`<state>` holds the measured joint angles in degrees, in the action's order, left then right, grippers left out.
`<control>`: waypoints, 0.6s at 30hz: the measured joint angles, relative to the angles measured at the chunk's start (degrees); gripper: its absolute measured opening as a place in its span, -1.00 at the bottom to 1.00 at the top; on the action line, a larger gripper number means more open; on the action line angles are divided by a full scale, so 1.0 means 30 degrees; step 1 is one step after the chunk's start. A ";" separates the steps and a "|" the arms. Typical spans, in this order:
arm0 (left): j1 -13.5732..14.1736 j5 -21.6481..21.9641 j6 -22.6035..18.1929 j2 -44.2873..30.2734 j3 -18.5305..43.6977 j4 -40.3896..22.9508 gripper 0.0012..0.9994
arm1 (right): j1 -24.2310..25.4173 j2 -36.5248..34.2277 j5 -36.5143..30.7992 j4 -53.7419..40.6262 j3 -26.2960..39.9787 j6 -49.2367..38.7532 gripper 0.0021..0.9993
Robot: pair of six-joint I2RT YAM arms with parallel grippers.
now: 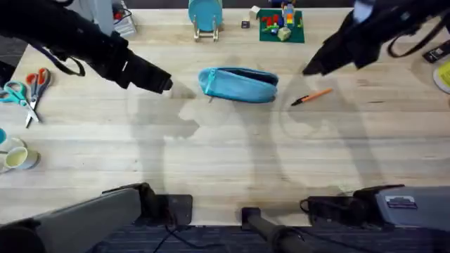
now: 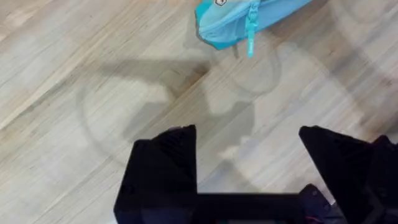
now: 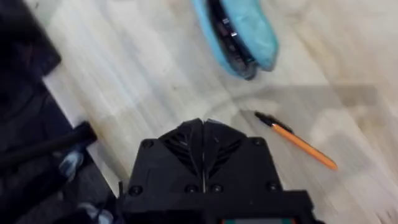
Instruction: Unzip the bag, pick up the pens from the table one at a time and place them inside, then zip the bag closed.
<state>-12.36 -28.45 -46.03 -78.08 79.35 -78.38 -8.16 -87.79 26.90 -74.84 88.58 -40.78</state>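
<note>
The light blue bag [image 1: 238, 84] lies on its side in the middle of the table [image 1: 225, 161], with a dark slit along its top edge. Its teal pull tab [image 2: 251, 31] hangs at the end facing my left gripper. My left gripper [image 1: 166, 83] hovers just left of the bag, open and holding nothing [image 2: 249, 146]. One orange pen [image 1: 311, 96] with a black tip lies right of the bag. My right gripper [image 1: 310, 69] hangs above and behind the pen, shut with nothing in it [image 3: 202, 134]. From the right wrist I see the bag [image 3: 239, 34] and the pen [image 3: 295, 140].
Orange-handled scissors [image 1: 36, 83] and teal scissors [image 1: 15, 95] lie at the left edge, with a mug [image 1: 18, 159] nearer the front. A teal disc on a wooden stand [image 1: 205, 17] and a green plate of toy bricks [image 1: 281, 25] stand at the back.
</note>
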 joint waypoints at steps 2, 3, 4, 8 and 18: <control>0.0000 0.0000 -0.0002 0.0000 0.0000 0.0005 0.99 | 0.0012 -0.0355 0.0527 0.0127 -0.0718 -0.1042 -0.94; 0.0000 0.0000 0.0000 -0.0005 0.0000 0.0012 0.99 | 0.0012 -0.0490 0.0772 0.0297 -0.1069 -0.1409 -0.94; 0.0000 0.0000 -0.0002 0.0000 0.0000 0.0009 0.99 | 0.0015 -0.0644 0.1014 0.0495 -0.1404 -0.1715 -0.94; 0.0000 0.0000 -0.0002 -0.0001 0.0000 0.0012 0.99 | 0.0027 -0.1365 0.1919 0.1513 -0.2253 -0.2525 -0.94; 0.0000 0.0000 0.0005 0.0000 0.0000 0.0012 0.99 | 0.0034 -0.3600 0.2577 0.3706 -0.2346 -0.3007 -0.94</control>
<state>-12.36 -28.45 -46.02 -78.08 79.35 -78.35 -8.05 -98.59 34.63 -63.72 81.54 -49.80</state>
